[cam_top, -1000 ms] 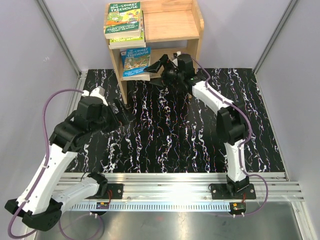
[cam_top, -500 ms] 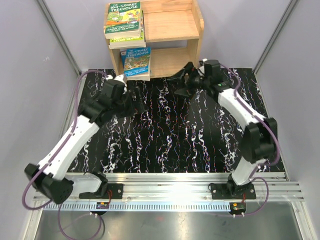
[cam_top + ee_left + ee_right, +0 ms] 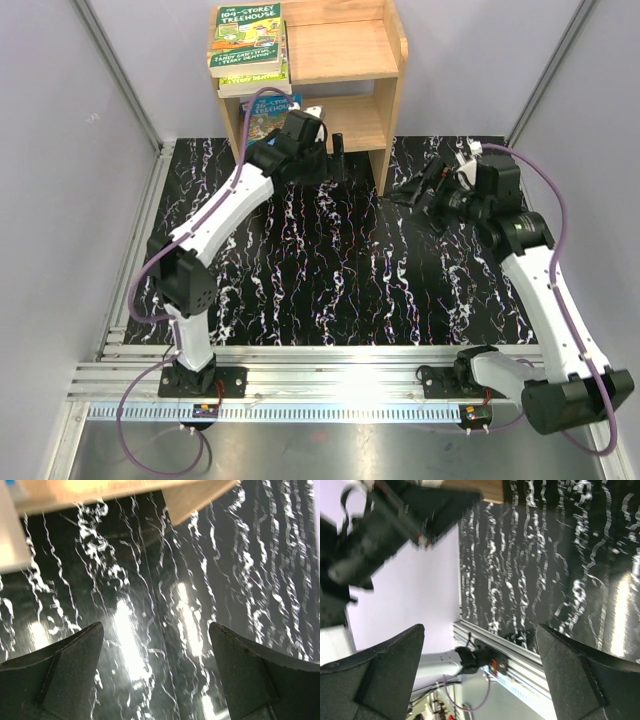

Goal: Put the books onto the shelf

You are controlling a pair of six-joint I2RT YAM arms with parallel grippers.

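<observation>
Nearest the arm bases, the black marbled surface [image 3: 330,290] carries no book that shows, so the job looks close to done. The step in hand is probably to settle the last book deeper or to back away. The right claw [image 3: 480,627] hangs released with nothing between its fingers, over the surface just right of the shelf [image 3: 392,100] and apart from its side panel. The left claw [image 3: 155,626] reaches across to the mouth of the lower tier, spread wide and empty, and its wrist view shows only surface below it and wood above. Just beside it the blue-green book [image 3: 258,115] lies at the left of the lower tier, partly hidden by the arm and cable. To nudge it well, the claw should meet the front edge squarely, stay under the upper board, and keep clear of the left panel. Farther back, the stack of books [image 3: 247,45] sits on the left of the top tier, overhanging its front edge a little. The right half of both tiers shows bare wood, which leaves room to withdraw rightward.
</observation>
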